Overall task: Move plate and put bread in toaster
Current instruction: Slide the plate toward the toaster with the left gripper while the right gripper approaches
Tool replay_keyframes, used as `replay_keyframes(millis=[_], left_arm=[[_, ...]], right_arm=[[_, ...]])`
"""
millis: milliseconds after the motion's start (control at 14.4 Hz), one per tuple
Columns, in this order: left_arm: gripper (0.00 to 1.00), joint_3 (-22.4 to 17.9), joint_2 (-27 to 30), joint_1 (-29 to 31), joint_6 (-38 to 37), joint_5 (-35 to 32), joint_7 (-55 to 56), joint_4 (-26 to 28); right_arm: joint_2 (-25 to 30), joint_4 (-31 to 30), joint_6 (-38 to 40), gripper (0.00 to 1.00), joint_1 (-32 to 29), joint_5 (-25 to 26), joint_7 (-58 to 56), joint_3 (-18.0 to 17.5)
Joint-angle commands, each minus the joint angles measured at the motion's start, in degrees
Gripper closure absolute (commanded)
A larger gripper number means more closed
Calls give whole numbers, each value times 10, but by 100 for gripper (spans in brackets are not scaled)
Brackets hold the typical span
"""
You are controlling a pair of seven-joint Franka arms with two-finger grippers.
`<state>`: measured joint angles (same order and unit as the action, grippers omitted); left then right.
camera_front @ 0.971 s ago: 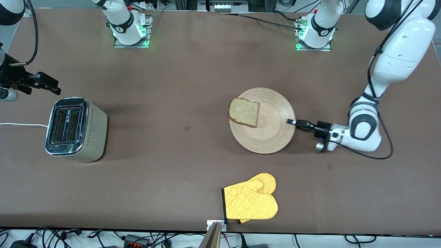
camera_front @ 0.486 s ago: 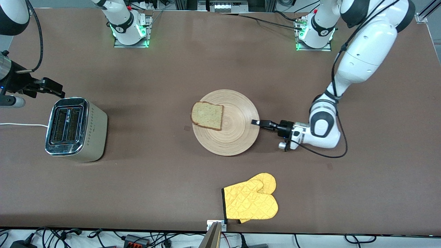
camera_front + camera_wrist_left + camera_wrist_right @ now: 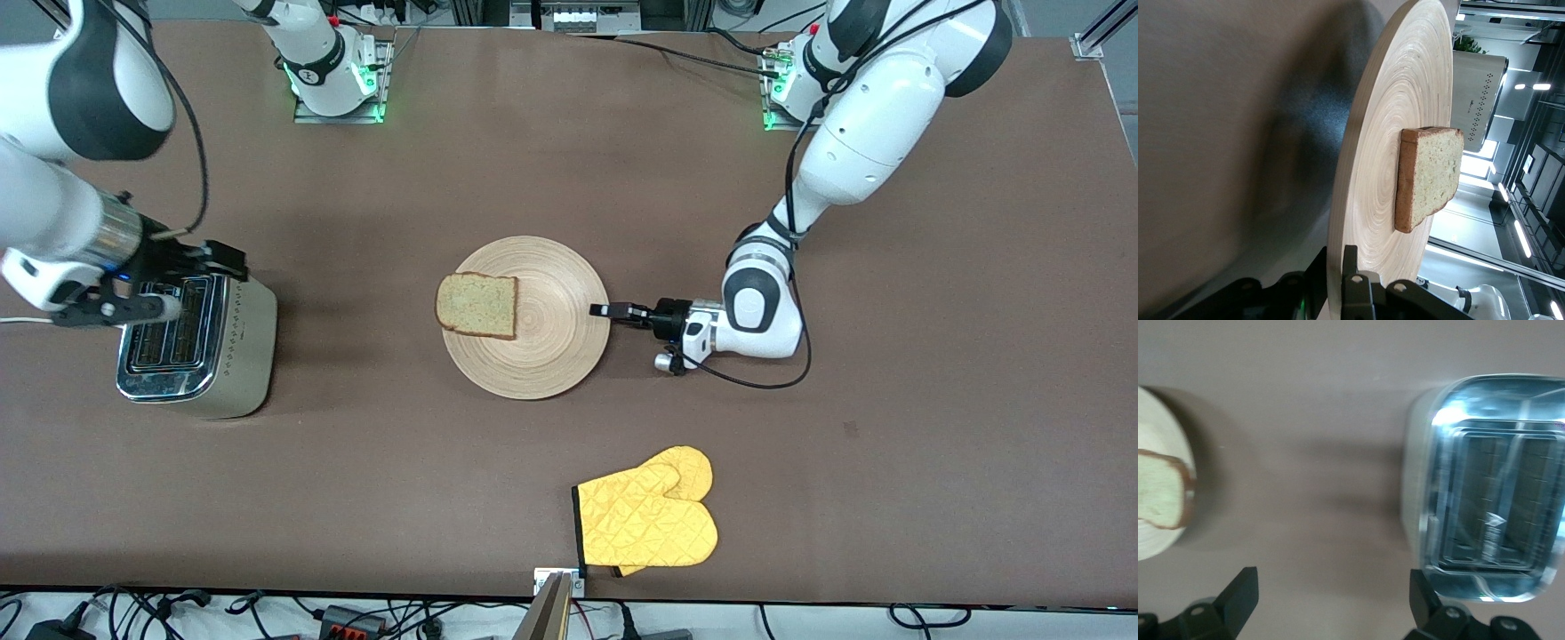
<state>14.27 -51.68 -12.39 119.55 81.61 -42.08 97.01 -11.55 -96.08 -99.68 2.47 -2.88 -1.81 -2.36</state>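
Observation:
The light-wood plate (image 3: 544, 357) lies mid-table with the bread (image 3: 477, 305) on its rim toward the toaster (image 3: 197, 336). My left gripper (image 3: 605, 310) is low at the table, shut on the plate's rim on the side toward the left arm's end. In the left wrist view its jaws pinch the plate's (image 3: 1405, 127) edge at the gripper (image 3: 1341, 270), with the bread (image 3: 1428, 177) and toaster (image 3: 1478, 87) past it. My right gripper (image 3: 222, 267) is open and empty over the toaster's plate-side edge. The right wrist view shows the gripper (image 3: 1331, 597), toaster (image 3: 1491, 487), plate (image 3: 1158, 427) and bread (image 3: 1161, 497).
A yellow oven mitt (image 3: 649, 520) lies near the table's front edge, nearer to the front camera than the plate. The toaster's white cord (image 3: 13, 320) runs off toward the right arm's end. Bare brown table lies between plate and toaster.
My left gripper has slid the plate, with the bread on it, toward the toaster. My right arm has swung in from the table's end to over the toaster.

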Motion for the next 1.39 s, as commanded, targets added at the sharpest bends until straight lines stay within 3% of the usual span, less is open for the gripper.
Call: replay_keyframes(millis=[0,278,416,555,833,1041,1318], left_arm=[[100,-1,-3,-12,7,22,-12,-9],[94,-1,-6,-35,30,31,-11,-9],[75,-1,-8,-35,30,33,-3,-9],[65,-7,-8,-32,29,26,-2,-9],[61,-20,-1,-4,22,4,-2,-7],[61,-20,8,52,-25,-77,1,-9],[61,-19,43,146,-127,-248,59,-13]], right_arm=[[-35,6,-10,0,24,-13,3,1],[-67,2,-27,0,50,-13,3,1],[-87,2,-35,0,68,-14,3,1],[-103,2,-49,0,75,-15,4,1],[-138,-2,-67,0,96,-30,5,1],[-160,-22,-115,0,95,-87,5,1],[-188,-26,-136,0,104,-136,36,1]])
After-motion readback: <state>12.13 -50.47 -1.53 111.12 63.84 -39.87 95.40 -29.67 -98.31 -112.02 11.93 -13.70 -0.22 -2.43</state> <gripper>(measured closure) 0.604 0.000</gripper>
